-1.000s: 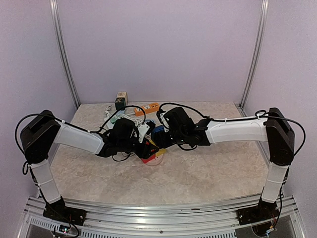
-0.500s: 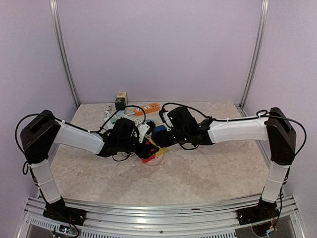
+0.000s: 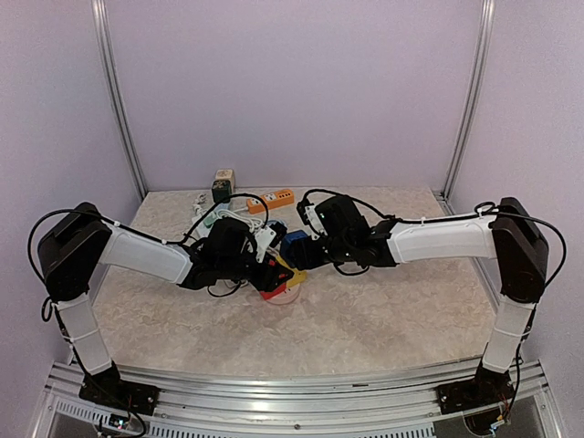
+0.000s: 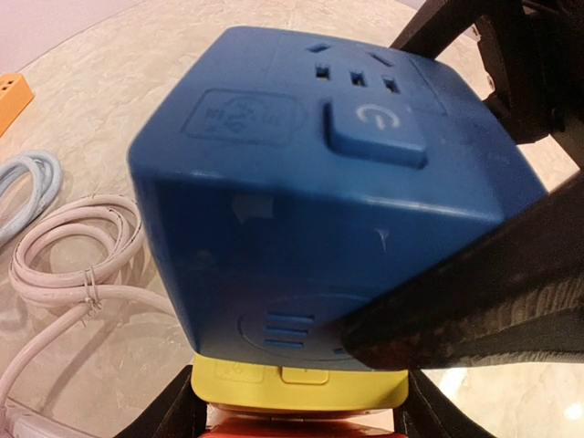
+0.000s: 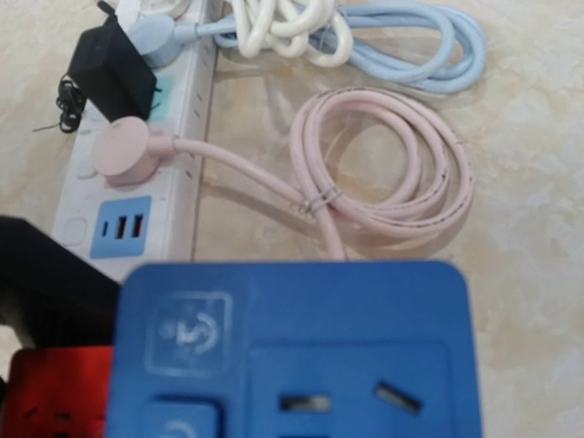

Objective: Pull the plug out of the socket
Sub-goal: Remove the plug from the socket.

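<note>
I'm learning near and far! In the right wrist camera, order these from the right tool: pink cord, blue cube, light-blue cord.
1. Blue cube, at the bottom edge.
2. Pink cord, coiled in the middle.
3. Light-blue cord, at the top.

Left arm [image 3: 146,255]: reaches inward to the right, forearm low over the worktop [image 3: 383,319]. Left gripper [image 3: 274,272]: jaws closed on the yellow block [image 4: 301,383], with a finger [image 4: 173,411] at either side of it. Right arm [image 3: 438,239]: reaches inward to the left, forearm roughly level. Right gripper [image 3: 301,248]: jaws closed on the blue block [image 4: 310,182]. The two grippers sit close together at mid-worktop.
</note>
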You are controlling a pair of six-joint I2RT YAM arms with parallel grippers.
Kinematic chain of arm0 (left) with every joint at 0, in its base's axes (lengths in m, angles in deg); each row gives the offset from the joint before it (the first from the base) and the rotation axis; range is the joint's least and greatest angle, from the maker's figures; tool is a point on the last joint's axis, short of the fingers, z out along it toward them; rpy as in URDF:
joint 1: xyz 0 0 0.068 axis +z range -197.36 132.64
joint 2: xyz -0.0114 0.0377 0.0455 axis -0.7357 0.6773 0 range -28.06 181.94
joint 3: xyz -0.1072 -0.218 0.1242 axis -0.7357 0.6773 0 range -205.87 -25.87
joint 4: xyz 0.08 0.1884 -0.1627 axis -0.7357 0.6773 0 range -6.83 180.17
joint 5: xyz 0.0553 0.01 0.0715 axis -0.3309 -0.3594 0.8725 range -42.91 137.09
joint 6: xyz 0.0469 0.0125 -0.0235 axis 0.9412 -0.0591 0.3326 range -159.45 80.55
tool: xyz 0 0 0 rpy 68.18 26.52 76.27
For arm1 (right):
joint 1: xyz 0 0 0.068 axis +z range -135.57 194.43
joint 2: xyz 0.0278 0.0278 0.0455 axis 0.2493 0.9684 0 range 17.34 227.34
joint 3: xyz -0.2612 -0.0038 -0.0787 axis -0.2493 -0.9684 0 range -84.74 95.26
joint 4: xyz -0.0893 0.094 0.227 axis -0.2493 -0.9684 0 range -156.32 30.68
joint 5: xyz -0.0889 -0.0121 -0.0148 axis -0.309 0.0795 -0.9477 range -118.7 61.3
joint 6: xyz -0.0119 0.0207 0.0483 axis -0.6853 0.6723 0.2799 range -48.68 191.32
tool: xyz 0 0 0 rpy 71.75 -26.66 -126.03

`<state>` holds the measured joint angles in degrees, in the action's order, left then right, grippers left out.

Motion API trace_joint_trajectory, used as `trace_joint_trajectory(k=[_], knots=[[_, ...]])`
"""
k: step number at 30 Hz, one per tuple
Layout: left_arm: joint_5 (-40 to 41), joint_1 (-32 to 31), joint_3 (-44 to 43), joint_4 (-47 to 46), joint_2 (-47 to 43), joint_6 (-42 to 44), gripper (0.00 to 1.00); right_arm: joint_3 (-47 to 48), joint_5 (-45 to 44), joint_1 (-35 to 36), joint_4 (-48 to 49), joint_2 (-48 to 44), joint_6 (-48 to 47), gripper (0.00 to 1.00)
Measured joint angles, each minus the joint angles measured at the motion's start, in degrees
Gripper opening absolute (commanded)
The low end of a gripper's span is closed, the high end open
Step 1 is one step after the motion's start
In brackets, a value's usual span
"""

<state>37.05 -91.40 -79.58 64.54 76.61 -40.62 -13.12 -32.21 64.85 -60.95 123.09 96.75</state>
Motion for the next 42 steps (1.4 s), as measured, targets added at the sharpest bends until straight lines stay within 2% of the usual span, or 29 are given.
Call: trace_joint_trajectory(k=[9,25,42], knots=[[0.0,0.0,0.0,0.0,0.0,0.1,0.24,0.1,-1.5,0.7,-0.6,0.0,-0.1,0.00],[-1.7,-0.2,0.0,-0.3,0.2,-0.3,0.24,5.2,-10.8,4.6,-9.4,0.9,-2.4,0.00],[-1.4,-0.4,0.0,-0.5,0.4,-0.3,0.23,5.2,-9.6,3.7,-9.5,0.8,-2.2,0.00]])
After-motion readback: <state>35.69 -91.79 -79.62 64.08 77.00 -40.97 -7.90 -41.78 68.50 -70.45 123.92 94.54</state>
